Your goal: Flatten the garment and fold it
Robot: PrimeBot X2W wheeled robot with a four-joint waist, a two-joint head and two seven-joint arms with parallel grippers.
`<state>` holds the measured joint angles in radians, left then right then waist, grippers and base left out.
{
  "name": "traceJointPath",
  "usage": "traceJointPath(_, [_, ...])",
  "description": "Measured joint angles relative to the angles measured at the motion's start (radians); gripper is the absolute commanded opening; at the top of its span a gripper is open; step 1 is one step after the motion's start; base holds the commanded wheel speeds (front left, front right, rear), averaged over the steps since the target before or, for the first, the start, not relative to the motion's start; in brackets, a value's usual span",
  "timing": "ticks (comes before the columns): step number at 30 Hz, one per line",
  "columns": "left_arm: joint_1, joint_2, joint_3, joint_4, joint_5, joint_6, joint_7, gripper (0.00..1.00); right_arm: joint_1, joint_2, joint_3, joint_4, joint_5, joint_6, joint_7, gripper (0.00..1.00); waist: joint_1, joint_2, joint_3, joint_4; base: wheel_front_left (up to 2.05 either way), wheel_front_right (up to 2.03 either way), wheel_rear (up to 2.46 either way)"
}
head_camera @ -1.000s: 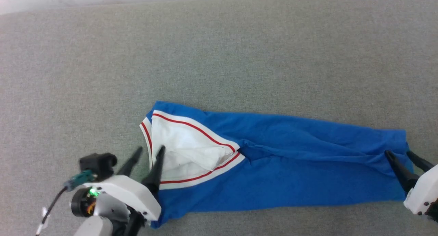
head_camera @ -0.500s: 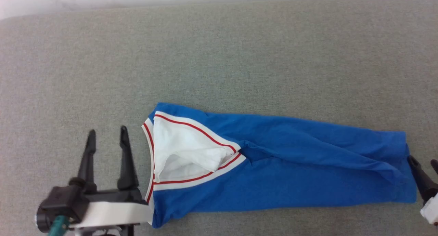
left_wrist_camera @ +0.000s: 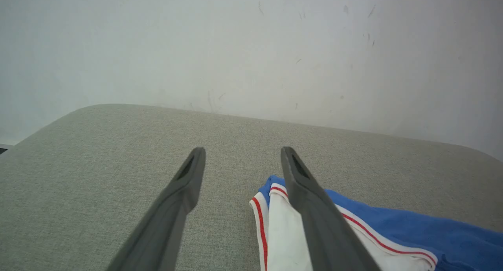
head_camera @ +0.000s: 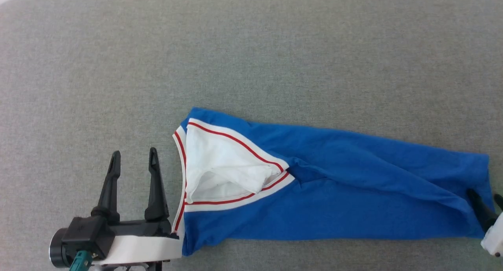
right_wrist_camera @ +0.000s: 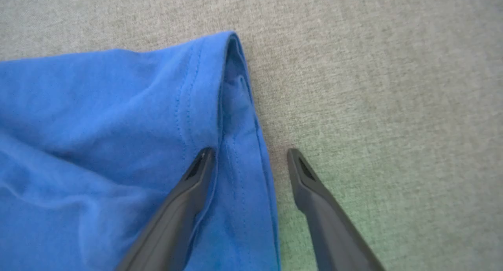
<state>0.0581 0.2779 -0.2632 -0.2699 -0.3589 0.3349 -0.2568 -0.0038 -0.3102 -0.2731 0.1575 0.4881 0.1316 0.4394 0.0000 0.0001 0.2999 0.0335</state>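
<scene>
Moved: left gripper point(head_camera: 134, 152) now clear of T-shirt point(head_camera: 353, 192), fingers apart.
Right gripper point(head_camera: 483, 194): fingers apart, astride hem point(right_wrist_camera: 239, 118).
Progress: seemingly folded lengthwise, rumpled; crosswise fold left.

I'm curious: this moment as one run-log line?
garment: narrow, creased | left gripper: open, beside garment | right gripper: open, straddling garment edge

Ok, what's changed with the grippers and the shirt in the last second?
The left gripper swung off the white end of the garment and stands open over the grey surface beside it. The right gripper backed to the hem's edge, open, one finger over the cloth. The garment lies as before, a long strip; the head camera shifted.
</scene>
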Motion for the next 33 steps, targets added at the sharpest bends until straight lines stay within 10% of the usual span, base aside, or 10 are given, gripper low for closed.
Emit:
traceJointPath(1, [0.0, 0.0, 0.0, 0.0, 0.0, 0.0, 0.0, 1.0, -0.005, -0.004, 0.008, 0.007, 0.001, 0.0, 0.001, 1.0, 0.0, 0.0, 0.003, 0.002, 0.0, 0.0, 0.0])
traceJointPath(2, [0.0, 0.001, -0.001, 0.0, 0.0, -0.001, 0.0, 1.0, -0.011, -0.01, 0.019, 0.013, 0.007, 0.0, 0.004, 0.75, 0.0, 0.0, 0.005, 0.003, 0.0, 0.0, 0.0])
traceJointPath(3, [-0.001, 0.001, -0.001, 0.0, 0.0, -0.001, 0.0, 1.0, -0.015, -0.013, 0.021, 0.019, 0.016, 0.0, 0.011, 0.13, 0.0, 0.0, 0.007, 0.004, 0.0, 0.0, 0.0])
traceJointPath(4, [-0.001, 0.001, -0.002, 0.0, 0.0, -0.001, 0.0, 1.0, -0.018, -0.016, 0.025, 0.02, 0.026, 0.0, 0.018, 0.0, 0.0, 0.0, 0.007, 0.004, 0.0, 0.0, 0.0])
traceJointPath(23, [0.004, 0.016, -0.024, 0.031, 0.006, -0.006, 0.02, 1.0, -0.038, -0.109, -0.165, -0.007, -0.033, 0.001, 0.012, 0.0, 0.0, 0.0, -0.107, 0.007, 0.0, 0.0, 0.0])
traceJointPath(33, [0.024, 0.003, -0.027, 0.065, -0.017, -0.01, 0.017, 1.0, -0.005, 0.023, 0.142, -0.272, 0.101, 0.0, 0.208, 0.0, -0.0001, 0.0, -0.155, 0.022, 0.0, 0.0, 0.0])
